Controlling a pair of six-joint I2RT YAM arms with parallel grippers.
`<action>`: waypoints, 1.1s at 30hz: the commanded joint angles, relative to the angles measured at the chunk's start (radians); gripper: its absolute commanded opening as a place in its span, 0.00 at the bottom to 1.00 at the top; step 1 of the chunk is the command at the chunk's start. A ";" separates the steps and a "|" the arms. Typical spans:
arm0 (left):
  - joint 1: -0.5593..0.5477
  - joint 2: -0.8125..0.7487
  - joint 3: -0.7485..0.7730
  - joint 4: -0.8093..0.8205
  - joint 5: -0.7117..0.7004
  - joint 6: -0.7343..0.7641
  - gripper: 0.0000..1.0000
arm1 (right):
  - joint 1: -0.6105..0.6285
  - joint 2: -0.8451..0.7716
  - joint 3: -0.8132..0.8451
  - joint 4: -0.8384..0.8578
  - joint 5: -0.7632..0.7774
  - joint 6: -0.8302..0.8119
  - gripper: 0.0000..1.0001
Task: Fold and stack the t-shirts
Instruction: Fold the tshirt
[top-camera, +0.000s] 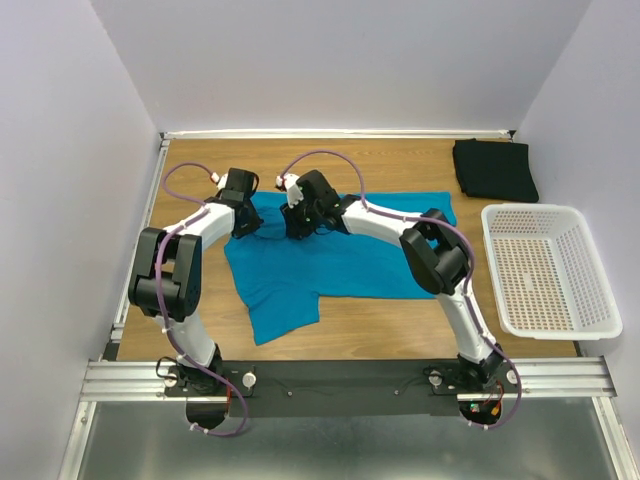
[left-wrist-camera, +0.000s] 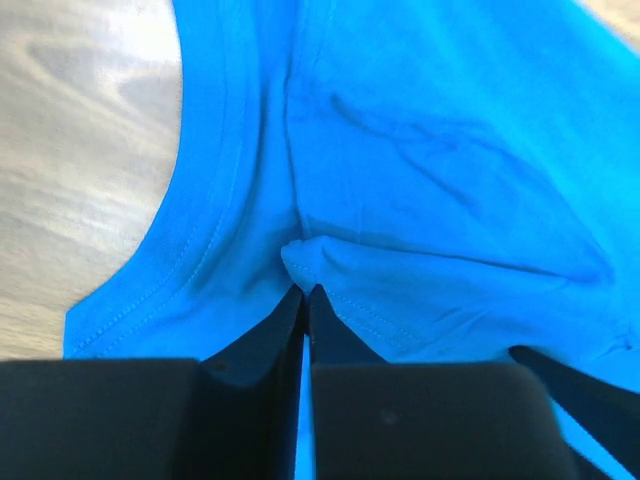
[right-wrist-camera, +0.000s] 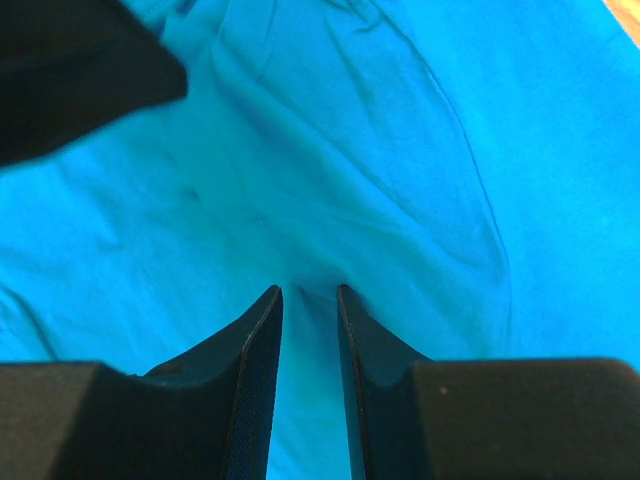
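Observation:
The teal-blue t-shirt (top-camera: 340, 255) lies spread on the wooden table, one sleeve reaching toward the front. The black t-shirt (top-camera: 494, 168) lies folded at the back right. My left gripper (top-camera: 240, 222) is at the teal shirt's back left edge. In the left wrist view it (left-wrist-camera: 305, 290) is shut on a small pinched fold of the teal shirt (left-wrist-camera: 420, 170) near a hem. My right gripper (top-camera: 298, 228) is over the shirt's back left part. In the right wrist view it (right-wrist-camera: 308, 290) is narrowly open, its tips pressed on the teal cloth (right-wrist-camera: 380, 150), with a low ridge between them.
A white perforated basket (top-camera: 600, 320) stands at the right edge of the table. White walls close the back and sides. Bare wood (left-wrist-camera: 80, 150) lies left of the shirt. A dark blurred shape (right-wrist-camera: 70, 70) fills the right wrist view's top left corner.

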 joint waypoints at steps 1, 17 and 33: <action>-0.004 0.012 0.082 -0.010 -0.045 0.021 0.04 | 0.033 -0.071 -0.028 0.009 0.045 -0.079 0.36; -0.004 0.120 0.238 -0.073 -0.021 0.061 0.04 | 0.051 -0.005 0.019 0.014 0.180 -0.141 0.36; -0.004 0.178 0.303 -0.090 -0.036 0.064 0.04 | 0.051 0.032 0.025 0.015 0.189 -0.155 0.36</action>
